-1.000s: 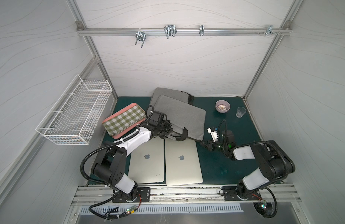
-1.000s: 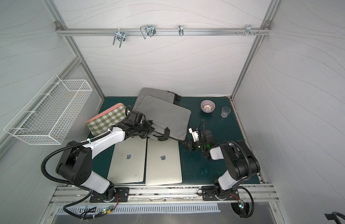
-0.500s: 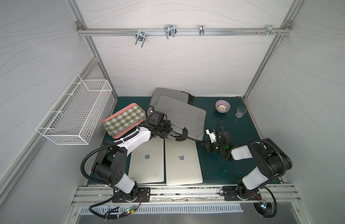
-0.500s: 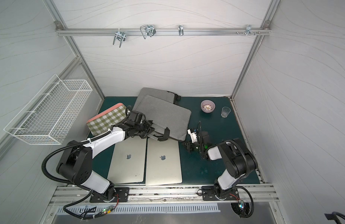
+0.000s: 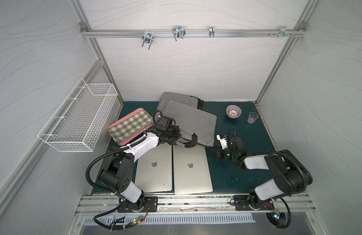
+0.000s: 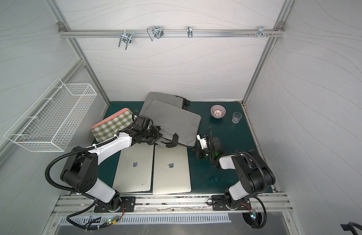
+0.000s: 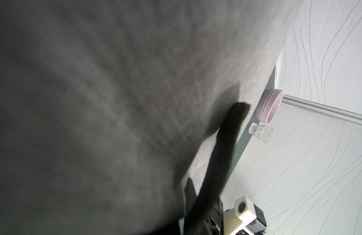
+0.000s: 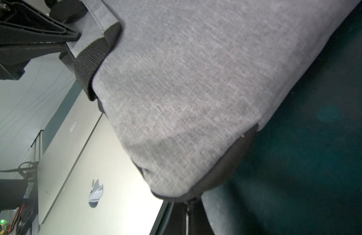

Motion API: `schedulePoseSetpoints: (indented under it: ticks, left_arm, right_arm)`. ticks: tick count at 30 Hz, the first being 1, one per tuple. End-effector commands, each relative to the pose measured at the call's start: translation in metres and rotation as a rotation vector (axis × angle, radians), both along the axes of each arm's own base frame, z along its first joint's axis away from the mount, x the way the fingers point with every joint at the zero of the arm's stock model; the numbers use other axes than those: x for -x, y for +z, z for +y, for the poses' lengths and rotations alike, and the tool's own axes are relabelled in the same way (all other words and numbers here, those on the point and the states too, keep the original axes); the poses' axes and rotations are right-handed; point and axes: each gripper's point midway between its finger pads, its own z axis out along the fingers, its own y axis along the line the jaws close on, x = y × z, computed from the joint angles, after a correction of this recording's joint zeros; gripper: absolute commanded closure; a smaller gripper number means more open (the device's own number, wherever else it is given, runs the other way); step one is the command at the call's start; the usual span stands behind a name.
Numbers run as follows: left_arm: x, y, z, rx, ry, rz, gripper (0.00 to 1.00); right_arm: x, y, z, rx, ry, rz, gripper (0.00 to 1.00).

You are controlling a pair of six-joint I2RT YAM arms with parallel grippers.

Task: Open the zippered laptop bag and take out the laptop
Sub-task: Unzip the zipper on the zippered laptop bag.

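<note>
Both top views: laptop bag [image 5: 188,122] [image 6: 172,122] lies on the tabletop [image 5: 247,173] behind two bare laptops [image 5: 153,168]. Left jaws are closed on its near edge, the pinch hidden by the wrist.
Left wrist: blurred bag fabric fills most of the frame.
Right wrist: right jaws are closed at the bag's zip corner [image 8: 227,168], possibly on the pull. Their tips show near the bottom of the frame.

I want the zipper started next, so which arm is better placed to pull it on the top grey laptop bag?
Probably the right. The right hand sits shut at the near corner of the laptop bag, where the dark zipper edge runs. The left hand grips beside the strap, likely steadying it.
</note>
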Motion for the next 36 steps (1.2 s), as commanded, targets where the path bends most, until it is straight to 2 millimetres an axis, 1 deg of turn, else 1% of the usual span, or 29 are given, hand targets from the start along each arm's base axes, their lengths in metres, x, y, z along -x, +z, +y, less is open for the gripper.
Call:
schedulePoseSetpoints:
  ticks: [1,7,11,14,16,19,21,24,26,30,34,36]
  left_arm:
    - [-0.023,0.023,-0.004,0.035,0.031,-0.081,1.00]
    - [-0.020,0.020,0.002,0.027,0.079,-0.072,1.00]
    - [-0.017,0.019,0.008,0.016,0.138,-0.068,1.00]
    - [-0.014,0.017,0.007,0.021,0.172,-0.059,1.00]
    - [-0.013,0.015,0.004,0.034,0.194,-0.056,1.00]
    - [-0.010,0.014,0.005,0.035,0.238,-0.057,1.00]
    - [-0.009,0.016,0.007,0.020,0.260,-0.070,1.00]
    - [-0.007,0.018,0.004,0.021,0.270,-0.075,1.00]
    - [-0.006,0.017,0.001,0.033,0.276,-0.073,1.00]
    - [-0.003,0.019,-0.004,0.045,0.277,-0.073,1.00]
    - [-0.001,0.020,-0.010,0.057,0.272,-0.073,1.00]
    - [0.001,0.021,-0.014,0.068,0.272,-0.074,1.00]
  right_arm:
    - [0.011,0.006,0.003,0.029,0.042,-0.031,1.00]
    - [0.027,0.016,0.020,0.075,0.110,-0.059,1.00]
    - [0.036,0.018,0.031,0.109,0.142,-0.070,1.00]
    - [0.042,0.019,0.040,0.112,0.162,-0.071,1.00]
    - [0.042,0.023,0.045,0.102,0.162,-0.074,1.00]
    - [0.038,0.031,0.048,0.056,0.124,-0.056,1.00]
    - [0.037,0.042,0.050,0.012,0.099,-0.046,1.00]
    - [0.041,0.054,0.064,0.009,0.116,-0.069,1.00]
    - [0.042,0.054,0.068,0.021,0.116,-0.075,1.00]
    - [0.042,0.049,0.069,0.039,0.078,-0.067,1.00]
    - [0.046,0.058,0.088,0.031,0.108,-0.078,1.00]
    - [0.047,0.056,0.094,0.053,0.106,-0.073,1.00]
